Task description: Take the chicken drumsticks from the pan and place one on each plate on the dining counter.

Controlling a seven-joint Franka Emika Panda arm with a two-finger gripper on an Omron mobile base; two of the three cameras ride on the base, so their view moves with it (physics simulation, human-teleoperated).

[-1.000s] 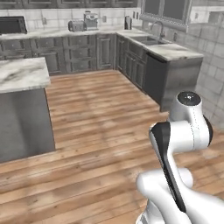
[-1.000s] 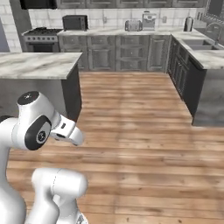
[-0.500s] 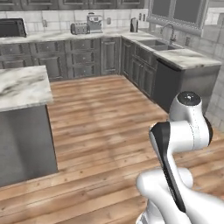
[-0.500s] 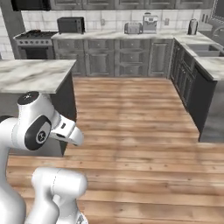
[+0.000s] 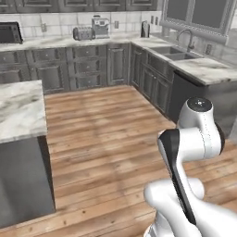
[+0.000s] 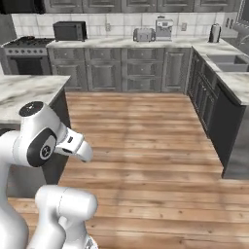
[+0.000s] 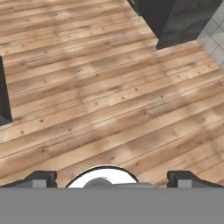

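In the hand view my gripper (image 7: pixel 112 178) points down at bare wooden floor, its two dark fingertips (image 7: pixel 40 178) standing wide apart, open, with nothing between them. The white arm (image 5: pixel 194 139) is folded up close over the base. A marble-topped counter (image 5: pixel 18 111) with a plain grey base stands at the left, also seen as the marble-topped counter (image 6: pixel 26 90) in the right base view; I cannot tell whether it is the dining counter. The pan, the chicken drumsticks and the plates are out of view.
Dark grey cabinets line the back wall, carrying a toaster (image 5: pixel 83 33), a coffee machine (image 5: pixel 99 27) and a microwave (image 6: pixel 69 31). A stove (image 6: pixel 26 56) stands at the back left. The sink counter (image 5: pixel 192 65) runs along the right. Wooden floor (image 5: pixel 106 125) lies open between them.
The whole picture has shifted: the base has moved, so the back cabinets and sink counter look nearer and sit differently. The arm keeps its folded pose and the gripper stays open.
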